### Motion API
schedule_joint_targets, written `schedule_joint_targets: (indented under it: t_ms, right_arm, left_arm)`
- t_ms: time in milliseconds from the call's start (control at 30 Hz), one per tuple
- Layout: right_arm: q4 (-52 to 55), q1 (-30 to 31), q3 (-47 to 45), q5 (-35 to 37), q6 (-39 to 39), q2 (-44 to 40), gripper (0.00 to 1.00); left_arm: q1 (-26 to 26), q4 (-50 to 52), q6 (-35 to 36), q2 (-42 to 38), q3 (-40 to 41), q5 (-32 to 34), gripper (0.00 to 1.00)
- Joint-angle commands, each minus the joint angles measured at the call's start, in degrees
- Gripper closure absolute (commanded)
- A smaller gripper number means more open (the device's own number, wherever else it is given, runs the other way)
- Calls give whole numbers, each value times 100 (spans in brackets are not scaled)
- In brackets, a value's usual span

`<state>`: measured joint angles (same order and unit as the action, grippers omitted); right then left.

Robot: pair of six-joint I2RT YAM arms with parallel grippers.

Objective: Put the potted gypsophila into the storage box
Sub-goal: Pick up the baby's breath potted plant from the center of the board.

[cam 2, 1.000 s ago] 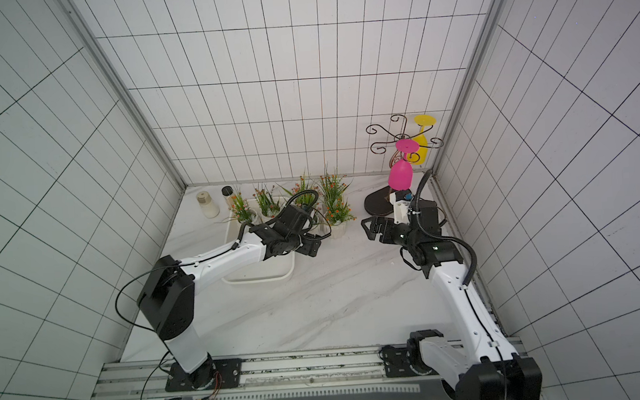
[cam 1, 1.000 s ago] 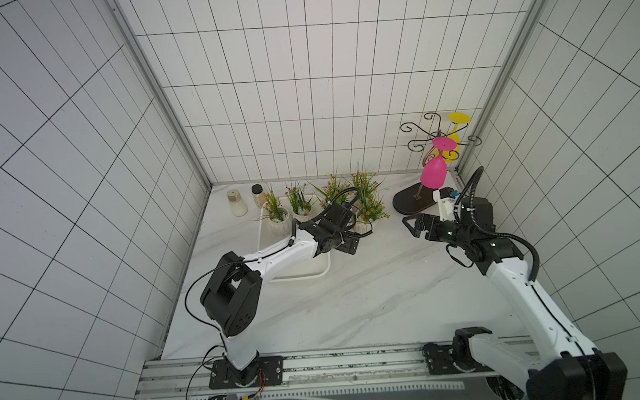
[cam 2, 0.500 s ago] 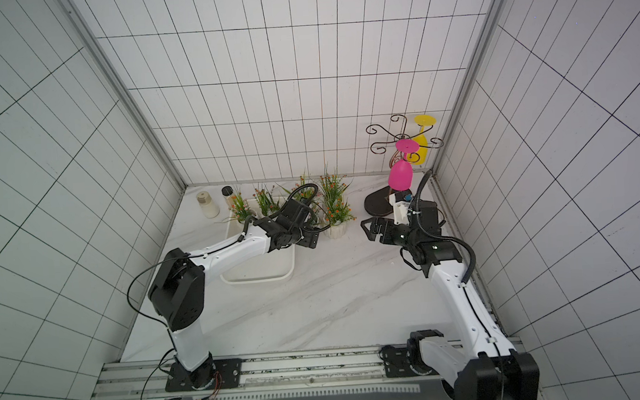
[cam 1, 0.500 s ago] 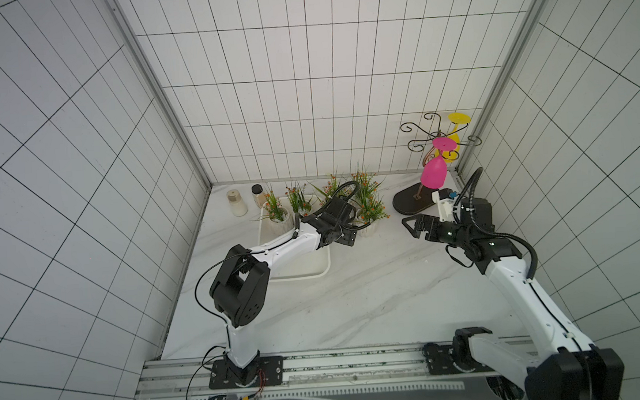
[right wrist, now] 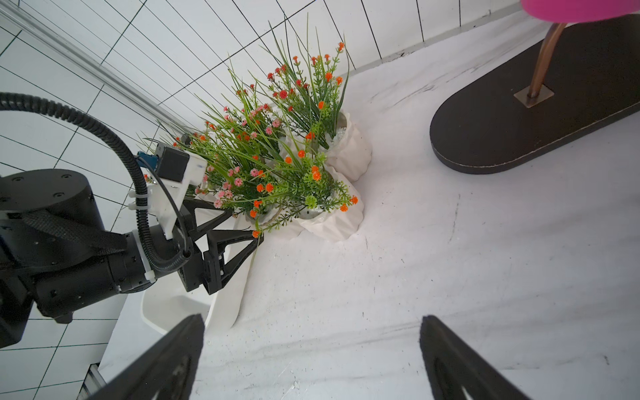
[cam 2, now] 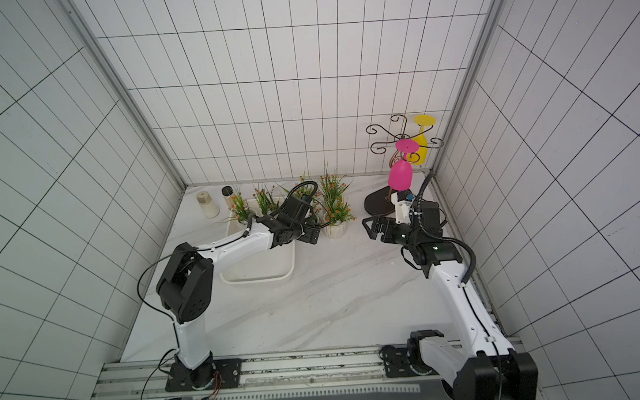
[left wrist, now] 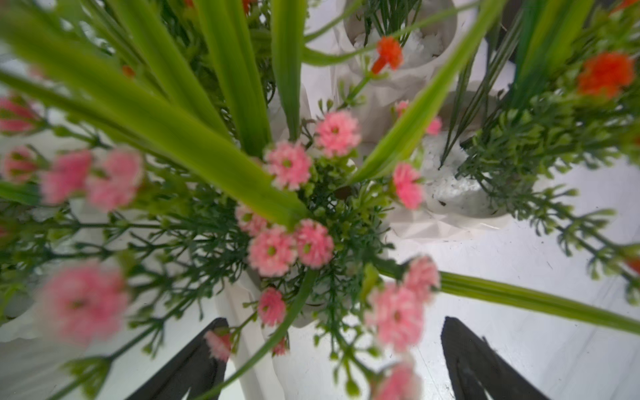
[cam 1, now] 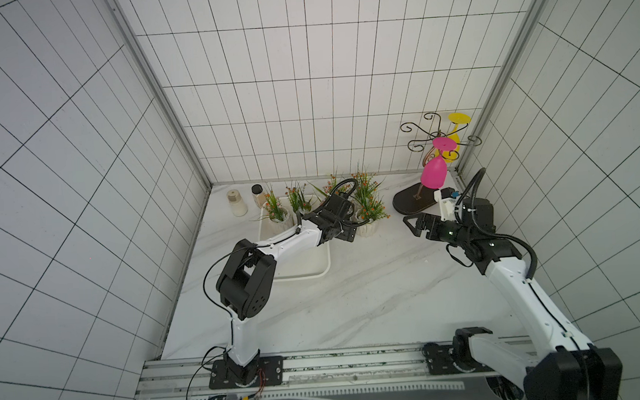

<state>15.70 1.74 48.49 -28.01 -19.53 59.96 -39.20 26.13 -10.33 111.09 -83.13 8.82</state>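
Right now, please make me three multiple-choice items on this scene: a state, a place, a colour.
1. The right pincer is: A. open and empty; B. shut on a pot; C. shut on a goblet.
2. The pink goblet is: A. in the right pincer; B. hanging from the rack; C. lying on the floor.
3. The other goblet on that rack is: A. blue; B. green; C. yellow.
Answers: 1 A, its jaws stand wide apart with nothing between them; 2 B, it hangs bowl-down from a rack arm; 3 C, its foot and bowl are yellow.
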Motion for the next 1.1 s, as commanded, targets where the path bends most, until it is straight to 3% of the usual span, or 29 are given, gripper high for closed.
schedule_joint_targets:
  t_ms: [0, 433, 700, 1067]
  right_arm:
    - [-172, -59, -322, -130, -77, -84, 2]
    - [-264, -86, -525, -348, 19, -6, 2]
    - [-285, -178, -701, -979, -143, -114, 2]
    - [-278, -288, -696, -1057, -144, -188, 2]
  left_arm:
    - [17, -166, 178, 254, -174, 26, 7]
    - [95, -586, 367, 525, -227, 225, 5]
    - [189, -871, 328, 585, -210, 404, 3]
    - [202, -1062, 375, 833, -263, 108, 3]
